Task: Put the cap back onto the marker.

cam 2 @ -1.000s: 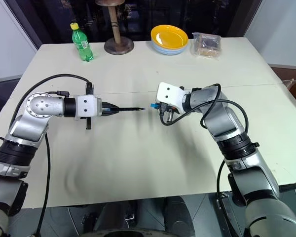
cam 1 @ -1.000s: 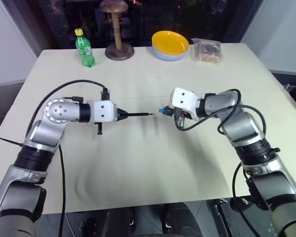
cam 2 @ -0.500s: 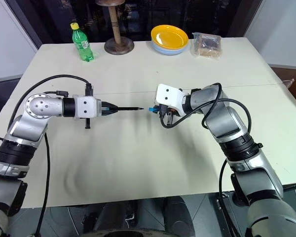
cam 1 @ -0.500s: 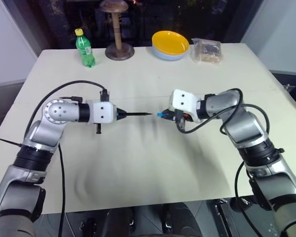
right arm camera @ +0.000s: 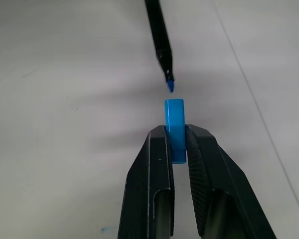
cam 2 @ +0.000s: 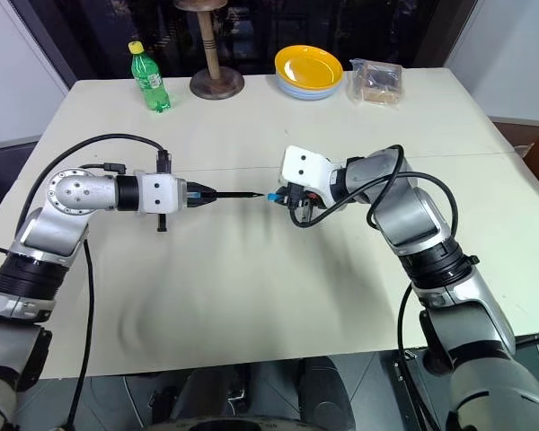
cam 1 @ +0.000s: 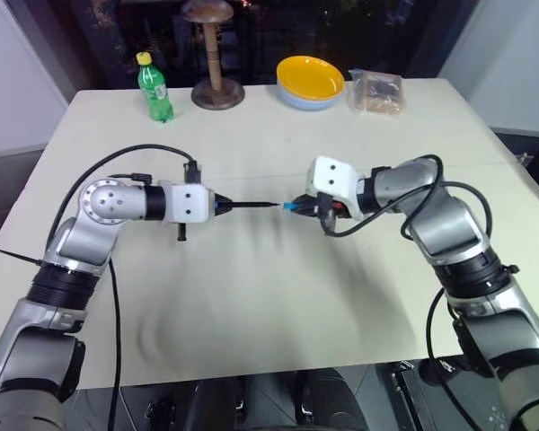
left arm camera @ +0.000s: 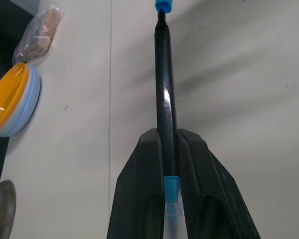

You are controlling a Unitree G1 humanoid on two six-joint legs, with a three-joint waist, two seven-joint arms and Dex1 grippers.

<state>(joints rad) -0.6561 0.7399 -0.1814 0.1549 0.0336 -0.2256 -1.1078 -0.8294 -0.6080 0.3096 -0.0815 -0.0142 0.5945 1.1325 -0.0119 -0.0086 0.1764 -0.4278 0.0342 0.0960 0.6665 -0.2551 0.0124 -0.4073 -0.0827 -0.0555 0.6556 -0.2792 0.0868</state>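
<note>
Cream table [cam 1: 251,296] before dark windows [cam 1: 341,27], pale walls [cam 1: 18,81] either side

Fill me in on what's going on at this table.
The robot is recapping a marker. Its left gripper is shut on the marker, tip pointing toward the right gripper, which is shut on the blue cap. Tip and cap are held above the table, nearly meeting but not yet joined.
</note>
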